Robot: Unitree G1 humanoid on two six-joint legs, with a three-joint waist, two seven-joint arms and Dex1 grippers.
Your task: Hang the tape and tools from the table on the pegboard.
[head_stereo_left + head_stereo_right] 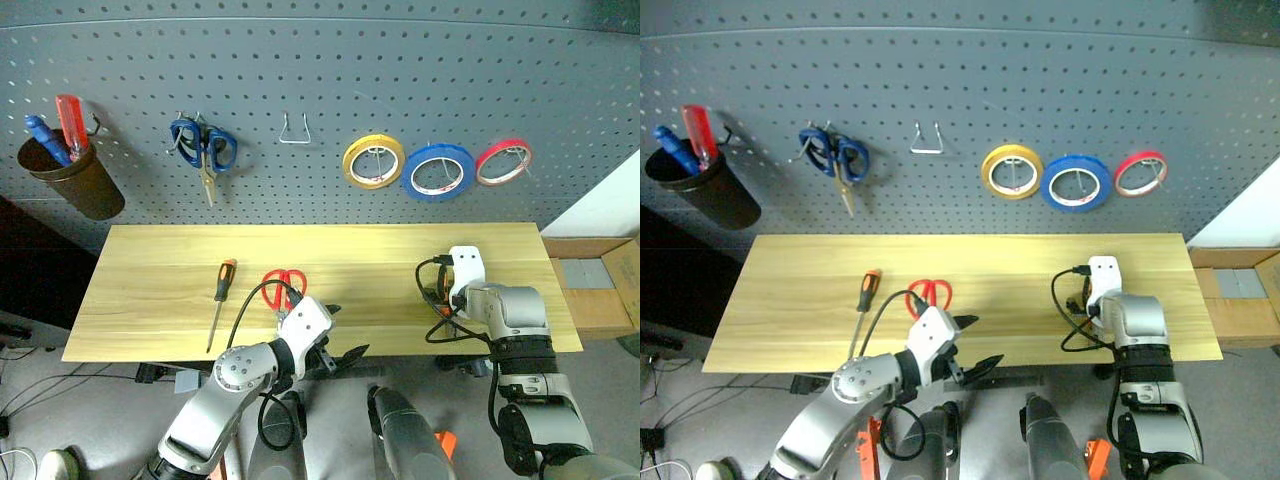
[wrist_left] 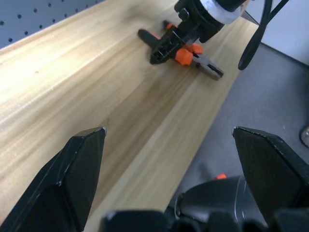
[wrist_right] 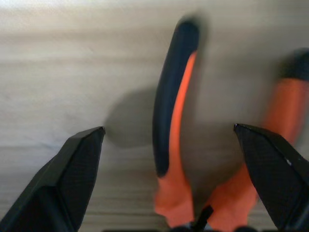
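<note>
The orange-and-black pliers (image 3: 172, 87) lie on the table (image 1: 150, 262) near its right end. My right gripper (image 3: 169, 129) hangs just above them, open, with one handle between its fingers and not gripped. The scissors with red loops (image 1: 284, 284) and the small screwdriver (image 1: 222, 290) lie left of centre. My left gripper (image 1: 342, 332) is open and empty over the table's front edge, just right of the scissors. The blue tape (image 1: 438, 172) hangs on the pegboard (image 1: 320, 60), between a yellow roll (image 1: 373, 161) and a thin red roll (image 1: 503, 162).
Blue-looped scissors (image 1: 205, 150) hang on the pegboard, left of a bare wire hook (image 1: 293, 131). A dark cup (image 1: 72, 178) holding a red and a blue handle hangs at the far left. An open cardboard box stands beyond the table's right end.
</note>
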